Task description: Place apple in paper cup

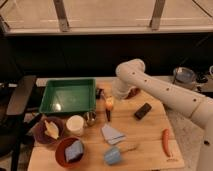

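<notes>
The gripper [109, 100] hangs over the middle of the worktop [145, 137], just right of the green tray [67, 95], and it is clamped on the apple [109, 103], which shows as a yellow-orange blob at its tip. The white arm [150, 85] reaches it from the right, bending at a rounded elbow above the far edge of the worktop. Directly below the apple lies a thin dark utensil [107, 116]. The paper cup [75, 125] stands upright to the lower left, well apart from the apple, with a small metal cup [90, 118] just beside it on its right.

The worktop is pale wood with visible plank lines. A black rectangular block [142, 111] lies right of the gripper, and a carrot [165, 141] lies near the right front corner. A folded grey-blue cloth [112, 134] sits in the middle front, with a light blue cup [112, 156] on its side below it. At the left front are a dark bowl [49, 131] holding something yellow and a red bowl [70, 151] holding something pale blue.

A black chair [20, 97] stands off the left edge. Beyond the right far corner a clear container [184, 76] stands. Behind the worktop a dark wall [75, 57] runs below a bright window [107, 12] crossed by slanted metal bars.
</notes>
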You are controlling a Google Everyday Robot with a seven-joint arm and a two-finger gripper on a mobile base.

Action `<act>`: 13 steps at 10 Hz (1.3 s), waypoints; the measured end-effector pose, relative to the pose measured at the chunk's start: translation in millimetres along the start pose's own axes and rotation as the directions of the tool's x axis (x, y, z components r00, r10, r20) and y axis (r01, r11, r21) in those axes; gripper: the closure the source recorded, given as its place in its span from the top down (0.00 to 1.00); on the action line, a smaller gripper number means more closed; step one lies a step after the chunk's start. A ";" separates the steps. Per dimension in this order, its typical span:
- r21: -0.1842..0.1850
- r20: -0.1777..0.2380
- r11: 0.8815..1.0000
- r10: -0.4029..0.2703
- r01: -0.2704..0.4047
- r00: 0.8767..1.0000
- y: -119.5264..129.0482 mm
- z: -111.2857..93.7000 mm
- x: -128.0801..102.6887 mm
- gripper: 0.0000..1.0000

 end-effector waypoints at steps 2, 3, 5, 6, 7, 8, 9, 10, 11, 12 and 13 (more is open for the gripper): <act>-0.009 0.060 0.996 -0.092 0.093 0.994 -13.6 -2.4 -52.7 0.00; -0.005 0.089 0.986 -0.165 0.167 0.982 -16.5 -10.2 -87.3 0.00; -0.003 0.099 0.981 -0.191 0.192 0.977 -16.0 -14.1 -98.2 0.00; -0.003 0.098 0.982 -0.190 0.191 0.977 -16.0 -14.4 -97.9 0.00; -0.004 0.099 0.981 -0.193 0.195 0.976 -16.5 -13.6 -99.9 0.00; -0.003 0.099 0.981 -0.192 0.194 0.976 -16.5 -13.7 -99.4 0.00; -0.003 0.099 0.981 -0.191 0.192 0.977 -16.2 -14.0 -98.4 0.00; -0.002 0.098 0.981 -0.191 0.192 0.977 -15.7 -14.1 -97.9 0.00; 0.003 0.083 0.978 -0.207 0.207 0.975 -15.0 -15.4 -100.2 0.00; 0.012 0.065 0.971 -0.238 0.238 0.969 -16.0 -20.7 -108.6 0.00; 0.022 0.056 0.960 -0.279 0.278 0.959 -19.5 -28.4 -123.8 0.00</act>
